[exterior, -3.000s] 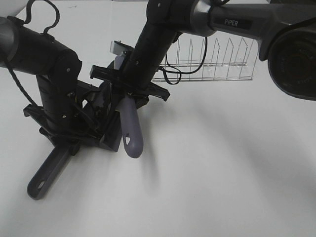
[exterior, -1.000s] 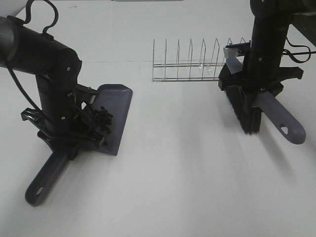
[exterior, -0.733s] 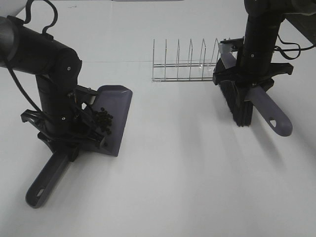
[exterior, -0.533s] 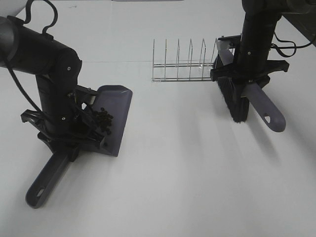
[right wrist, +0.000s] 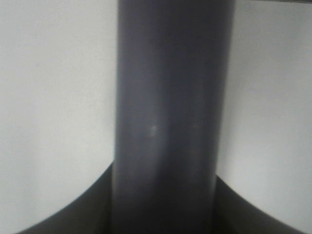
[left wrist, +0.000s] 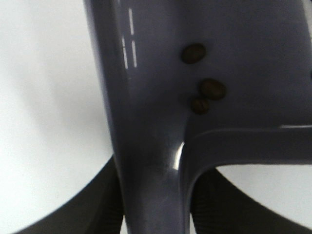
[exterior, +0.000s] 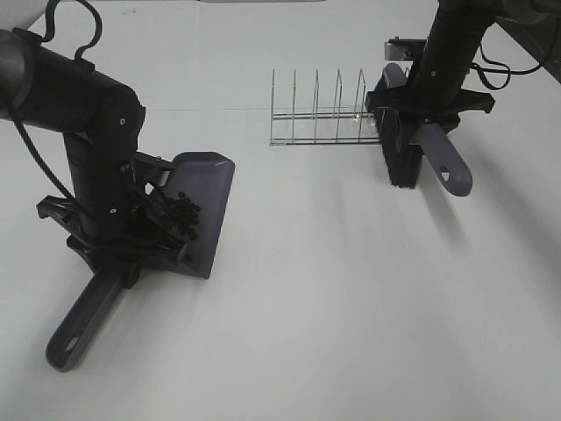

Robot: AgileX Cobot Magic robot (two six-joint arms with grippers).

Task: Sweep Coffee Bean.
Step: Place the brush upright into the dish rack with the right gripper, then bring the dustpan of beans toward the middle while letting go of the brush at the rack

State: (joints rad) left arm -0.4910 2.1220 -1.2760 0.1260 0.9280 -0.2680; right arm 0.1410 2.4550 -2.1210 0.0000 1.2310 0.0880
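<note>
Beans: coffee bean (exterior: 183, 213) cluster sits in the dustpan (exterior: 206, 197), heaped near its rear wall; none visible on the worktop (exterior: 351, 307). Left pincer (exterior: 118, 232) clamped on the dustpan's handle (exterior: 83, 320). Right pincer (exterior: 427, 118) clamped on the brush (exterior: 401, 153), held beside the wire rack (exterior: 324, 114), well apart from the pan.

Risks, as judged: any tilt of the pan toward its open lip would roll beans back out. Brush bristles hang close to the rack's end; a careless swing could snag the wires.
</note>
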